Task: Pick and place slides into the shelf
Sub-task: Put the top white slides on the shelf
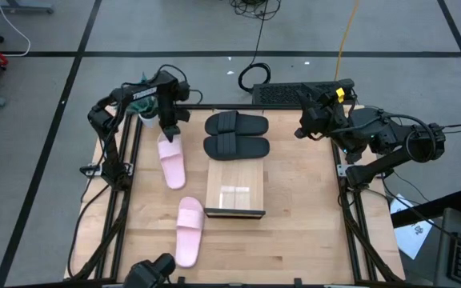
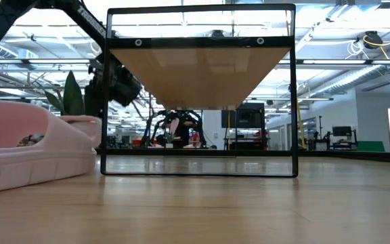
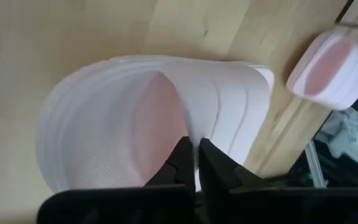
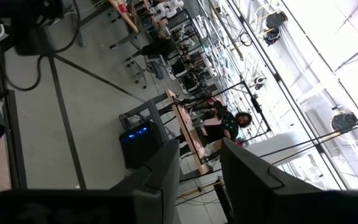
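One pale pink slide lies left of the shelf, and my left gripper is shut on its far end. The second pink slide rests sole-down near the table's near edge and fills the left of the low view. Two black slides lie side by side across the far end of the light wood shelf, whose dark frame edge faces the low camera. My right gripper hangs open at the table's far right, off the slides. My left gripper pinches the edge of the pink slide's wide strap between its two fingers, one finger on the footbed side and one on the strap's outer side. It comes from above, pointing down. Whether the slide is lifted off the table, I cannot tell.
A potted plant stands at the far left corner. A dark keyboard lies beyond the far edge. Bare wood lies right of the shelf.
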Controlling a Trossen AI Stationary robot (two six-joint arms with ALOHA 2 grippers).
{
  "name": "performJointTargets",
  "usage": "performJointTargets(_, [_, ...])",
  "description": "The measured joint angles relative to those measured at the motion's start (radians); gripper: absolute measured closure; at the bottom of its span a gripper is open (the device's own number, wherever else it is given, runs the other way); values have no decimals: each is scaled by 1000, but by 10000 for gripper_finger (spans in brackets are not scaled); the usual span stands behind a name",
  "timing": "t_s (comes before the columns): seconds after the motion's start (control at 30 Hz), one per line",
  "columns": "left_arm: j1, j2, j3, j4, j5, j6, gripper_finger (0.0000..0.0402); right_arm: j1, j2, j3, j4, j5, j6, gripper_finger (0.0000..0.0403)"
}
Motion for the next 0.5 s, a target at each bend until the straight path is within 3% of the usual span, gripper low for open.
performJointTargets(0.5, [3,-261,10,1,39,-163,402,0,0,0,0,0,-26,293])
